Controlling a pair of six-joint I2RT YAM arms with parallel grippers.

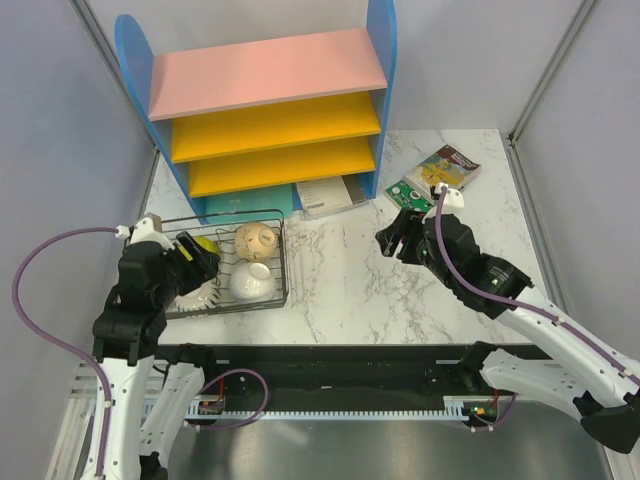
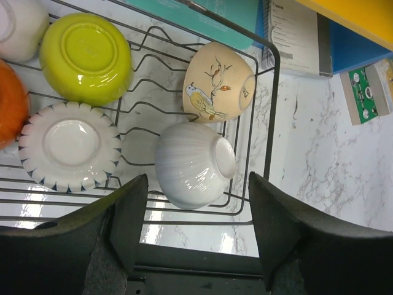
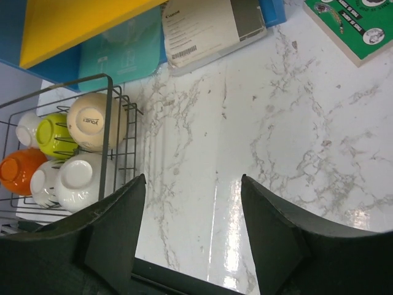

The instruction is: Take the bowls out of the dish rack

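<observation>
The black wire dish rack (image 1: 284, 262) stands at the table's left and holds several bowls lying upside down or on their sides. In the left wrist view I see a yellow-green bowl (image 2: 86, 58), a scalloped white bowl (image 2: 69, 146), a cream bowl with a bird (image 2: 219, 82), a ribbed white bowl (image 2: 193, 163) and an orange bowl (image 2: 9, 101). My left gripper (image 2: 198, 184) hangs open above the rack's near edge, just short of the ribbed white bowl, holding nothing. My right gripper (image 1: 395, 235) is open over bare marble right of the rack, also empty.
A blue shelf unit (image 1: 270, 100) with pink and yellow boards stands behind the rack. A white leaflet (image 1: 330, 195) and a teal sheet (image 1: 245, 205) lie at its foot. A green booklet (image 1: 410, 192) and a colourful book lie at the back right.
</observation>
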